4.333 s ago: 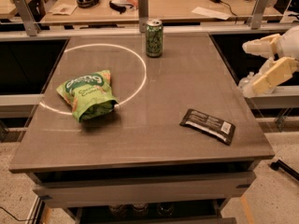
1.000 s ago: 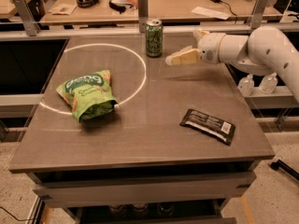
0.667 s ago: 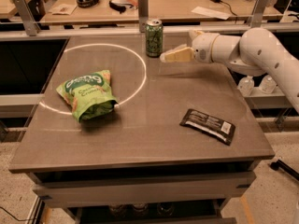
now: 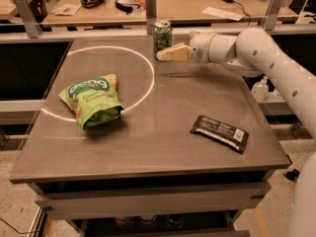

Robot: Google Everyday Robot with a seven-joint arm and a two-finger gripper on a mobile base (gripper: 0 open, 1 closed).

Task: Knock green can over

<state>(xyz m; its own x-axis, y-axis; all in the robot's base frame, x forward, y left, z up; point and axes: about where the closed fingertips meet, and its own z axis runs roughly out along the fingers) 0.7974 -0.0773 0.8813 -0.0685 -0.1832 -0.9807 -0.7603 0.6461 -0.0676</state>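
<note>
Green can upright at the far edge of the bench, about midway along, silver top showing; markings too blurred to read. Gripper low at the can's right side, a finger reaching across the front of its lower part. Contact cannot be told; the gripper is spread fully open; nothing seen in its hold. Arm reaches in over the far right corner, cut off at the frame's right side. Green snack bag near the left edge; dark wrapper toward the near right corner
</note>
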